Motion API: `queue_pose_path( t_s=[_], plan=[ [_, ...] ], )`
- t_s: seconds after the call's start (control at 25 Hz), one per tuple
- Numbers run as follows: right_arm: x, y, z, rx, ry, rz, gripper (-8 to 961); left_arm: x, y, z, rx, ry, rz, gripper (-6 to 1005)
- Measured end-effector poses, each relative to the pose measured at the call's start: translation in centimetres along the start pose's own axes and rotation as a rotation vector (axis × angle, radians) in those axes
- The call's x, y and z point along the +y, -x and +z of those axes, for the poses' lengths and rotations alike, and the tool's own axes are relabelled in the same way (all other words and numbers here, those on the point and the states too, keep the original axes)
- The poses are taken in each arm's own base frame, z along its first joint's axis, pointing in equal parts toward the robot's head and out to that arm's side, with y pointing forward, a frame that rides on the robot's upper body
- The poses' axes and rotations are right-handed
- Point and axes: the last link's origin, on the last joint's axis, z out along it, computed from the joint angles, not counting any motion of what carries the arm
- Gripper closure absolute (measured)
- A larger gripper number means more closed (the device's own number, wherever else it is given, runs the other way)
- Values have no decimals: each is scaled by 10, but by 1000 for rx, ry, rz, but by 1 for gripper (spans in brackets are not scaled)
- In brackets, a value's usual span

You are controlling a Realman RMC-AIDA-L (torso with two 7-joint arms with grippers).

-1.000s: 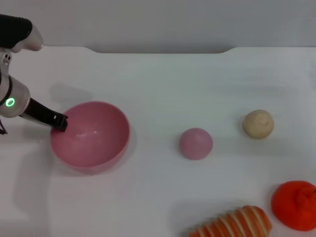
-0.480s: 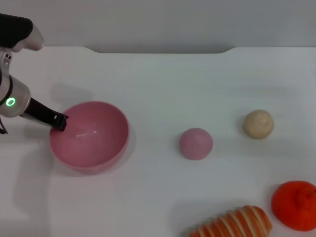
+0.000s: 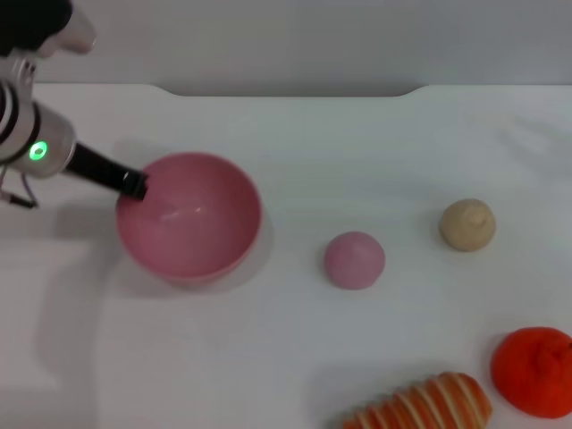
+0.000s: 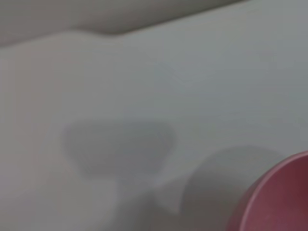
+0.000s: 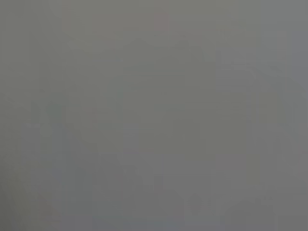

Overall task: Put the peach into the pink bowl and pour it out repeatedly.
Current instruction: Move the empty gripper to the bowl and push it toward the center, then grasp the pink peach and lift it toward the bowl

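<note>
The peach (image 3: 355,260) is sitting on the table (image 3: 295,143), well to the right of the bowl (image 3: 189,217) and not touching it. The bowl is empty and tipped a bit toward the camera. The left gripper (image 3: 134,184) is right at the bowl's left rim and looks clamped onto it, fingers closed on the edge. The left wrist view only catches a slice of the bowl (image 4: 276,199). Further right there's a beige ball (image 3: 467,224), with an orange fruit (image 3: 534,371) and a striped bun (image 3: 420,404) nearer the front. The right gripper isn't visible anywhere.
</note>
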Motion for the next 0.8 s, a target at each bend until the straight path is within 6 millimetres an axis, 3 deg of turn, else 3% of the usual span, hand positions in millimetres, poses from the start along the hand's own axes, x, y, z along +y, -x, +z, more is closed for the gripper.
queue_pose_path(
  t_s=[0.16, 0.32, 0.44, 0.52, 0.56, 0.68, 0.8],
  plan=[
    [12, 17, 19, 295, 11, -74, 407, 14, -21, -17, 18, 26, 73, 953],
    [23, 13, 46, 581, 41, -84, 407, 20, -40, -32, 49, 36, 91, 953],
    [32, -7, 68, 822, 85, -109, 407, 22, -48, -39, 67, 44, 93, 953],
    [45, -45, 91, 1075, 110, -186, 407, 24, -51, -41, 77, 45, 98, 953],
    [45, -45, 91, 1075, 110, -186, 407, 24, -53, -43, 82, 44, 101, 953],
    [54, -83, 107, 1231, 82, -288, 406, 25, -54, -44, 87, 44, 104, 953],
    [58, -108, 117, 1306, 74, -358, 406, 29, -57, -44, 96, 54, 110, 953]
  ],
)
